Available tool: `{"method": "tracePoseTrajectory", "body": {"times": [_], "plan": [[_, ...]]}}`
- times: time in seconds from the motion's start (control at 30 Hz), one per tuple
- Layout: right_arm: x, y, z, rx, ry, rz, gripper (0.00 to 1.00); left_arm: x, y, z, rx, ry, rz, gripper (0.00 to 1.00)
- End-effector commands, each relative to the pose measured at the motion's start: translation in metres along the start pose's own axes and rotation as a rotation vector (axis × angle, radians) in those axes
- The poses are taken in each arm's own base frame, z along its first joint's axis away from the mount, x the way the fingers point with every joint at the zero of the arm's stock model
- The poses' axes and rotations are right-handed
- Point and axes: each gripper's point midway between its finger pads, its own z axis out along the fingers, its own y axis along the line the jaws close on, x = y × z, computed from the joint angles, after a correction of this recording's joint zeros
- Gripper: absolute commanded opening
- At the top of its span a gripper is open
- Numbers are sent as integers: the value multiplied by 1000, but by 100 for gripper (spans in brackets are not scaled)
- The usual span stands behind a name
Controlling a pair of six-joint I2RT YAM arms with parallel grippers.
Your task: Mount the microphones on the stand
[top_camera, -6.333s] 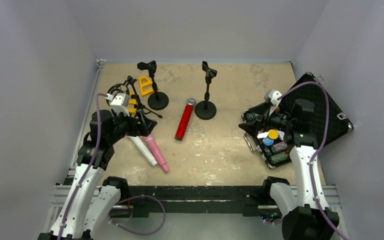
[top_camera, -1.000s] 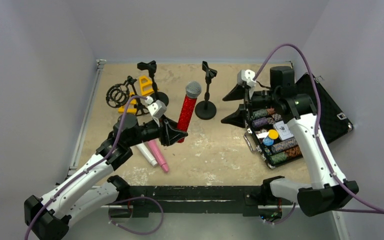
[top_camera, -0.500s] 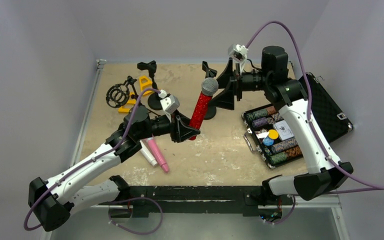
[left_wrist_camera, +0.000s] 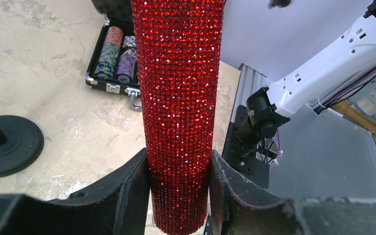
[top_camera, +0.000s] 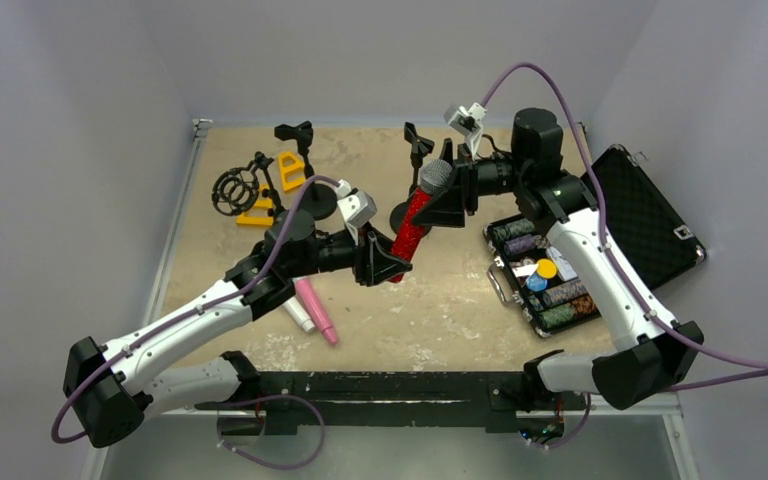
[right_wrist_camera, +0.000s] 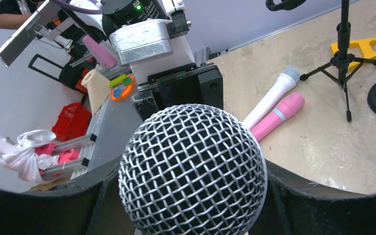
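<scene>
Lying open, black case [top_camera: 650, 215], poker chips [top_camera: 558, 296] inside

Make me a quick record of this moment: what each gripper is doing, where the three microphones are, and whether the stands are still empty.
left gripper: shut on the red microphone, low on its body
right gripper: jaws on either side of the mesh head; contact unclear
red microphone pose: in the air, tilted, head uppermost
white microphone: lying on the table
pink microphone: lying beside the white one
first stand: clip empty
second stand: clip empty
</scene>
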Motion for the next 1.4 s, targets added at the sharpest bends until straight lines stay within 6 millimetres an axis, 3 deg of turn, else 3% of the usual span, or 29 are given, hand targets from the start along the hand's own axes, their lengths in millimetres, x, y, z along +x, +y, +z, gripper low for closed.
{"method": "tracePoseTrajectory", "body": {"times": [0.0, 0.13, 0.23, 0.4, 0.47, 0.73, 1.0, 1.13, 1.23, 1.3, 1.33, 1.37], "plan": [[-8, 27, -1, -102, -14, -39, 60, -40, -14, 2, 35, -110, 68, 0], [-3, 27, -1, -116, -17, -28, 25, -41, -15, 2, 37, -119, 45, 0], [0, 27, -1, -124, -17, -28, 9, -42, -15, 2, 34, -128, 18, 5], [1, 32, -2, -153, -12, -39, 2, -47, -19, 2, 45, -165, -56, 50], [2, 34, -2, -163, -11, -42, 2, -52, -22, 2, 67, -202, -85, 62], [2, 37, -3, -191, -8, -41, 1, -59, -25, 18, 134, -258, -143, 68], [1, 36, -3, -192, -8, -45, 1, -45, -26, 28, 186, -237, -184, 65], [0, 33, -2, -187, -9, -53, 2, -34, -23, 26, 178, -232, -193, 57], [-1, 30, -1, -173, -12, -61, 2, -26, -20, 26, 162, -211, -196, 38], [-2, 29, -1, -161, -14, -69, 3, -22, -17, 27, 148, -193, -200, 10], [-2, 28, -1, -155, -13, -67, 4, -20, -16, 27, 142, -184, -199, 0], [-2, 28, -2, -151, -13, -71, 5, -18, -14, 28, 135, -176, -201, 0]]}}
